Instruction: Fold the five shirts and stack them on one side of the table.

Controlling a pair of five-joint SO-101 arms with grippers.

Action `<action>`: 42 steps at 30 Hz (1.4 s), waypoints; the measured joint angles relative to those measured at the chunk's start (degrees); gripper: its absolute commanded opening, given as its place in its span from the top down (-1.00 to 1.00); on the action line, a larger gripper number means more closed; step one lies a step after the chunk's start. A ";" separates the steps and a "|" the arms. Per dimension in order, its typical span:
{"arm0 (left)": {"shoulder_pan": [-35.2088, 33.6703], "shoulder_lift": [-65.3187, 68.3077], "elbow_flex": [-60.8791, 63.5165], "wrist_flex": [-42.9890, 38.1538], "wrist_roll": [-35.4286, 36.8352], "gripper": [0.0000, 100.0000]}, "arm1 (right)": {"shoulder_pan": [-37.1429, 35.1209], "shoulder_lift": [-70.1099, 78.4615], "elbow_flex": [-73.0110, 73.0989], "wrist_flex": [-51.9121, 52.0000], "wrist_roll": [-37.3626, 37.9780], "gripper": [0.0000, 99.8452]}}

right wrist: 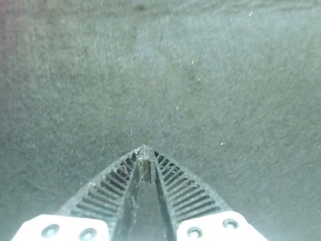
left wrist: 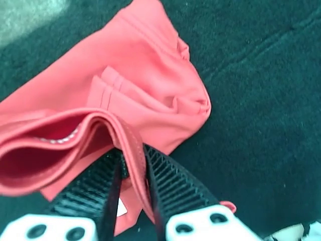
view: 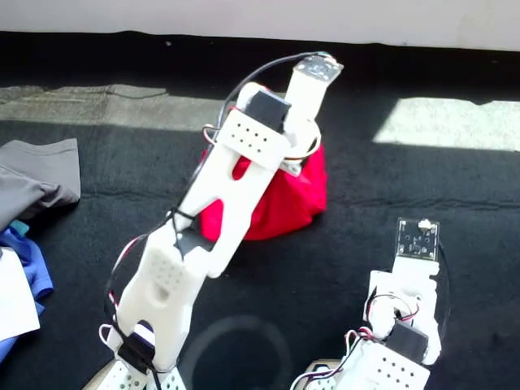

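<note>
Left wrist view: left gripper (left wrist: 133, 165) jaws clenched on the red shirt (left wrist: 150, 85), middle of the tabletop (view: 406, 211); right gripper (right wrist: 144, 150) jaws closed on nothing. Meanwhile the other shirts (view: 28, 219) sit heaped unfolded at the edge, so barely started imo.

The left arm (view: 227, 203) stretches from the near edge diagonally out over the middle of the surface (view: 455, 187), its links nearly straight and its wrist bent downward at the far end. The left pincer (left wrist: 133, 150) is clamped tight on a folded edge of the red shirt (left wrist: 150, 85), with cloth pinched between its black ribbed fingers (left wrist: 95, 186). The right arm (view: 402, 325) sits folded back close to its base at the near right. The right pincer (right wrist: 144, 150) points down at the surface, its tips pressed together with nothing between them.
</note>
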 measured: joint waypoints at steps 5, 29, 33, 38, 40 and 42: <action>0.18 8.79 -9.05 -2.64 0.00 0.98 | 0.00 -2.02 0.00 1.49 0.00 0.99; -7.47 16.53 -20.13 3.25 0.00 0.98 | 0.00 -2.02 0.00 1.49 0.00 0.99; -7.30 16.62 -12.92 3.25 0.00 0.98 | 0.00 -2.02 0.00 1.49 0.00 0.99; -5.80 16.53 -10.02 3.16 0.00 0.98 | 0.00 -2.02 0.00 1.49 0.00 0.99; -3.52 16.53 -9.85 3.16 0.00 0.98 | 0.00 -2.02 0.00 1.49 0.00 0.99; -0.79 16.53 -9.49 3.16 0.00 0.98 | 0.00 -2.02 0.00 1.49 0.00 0.99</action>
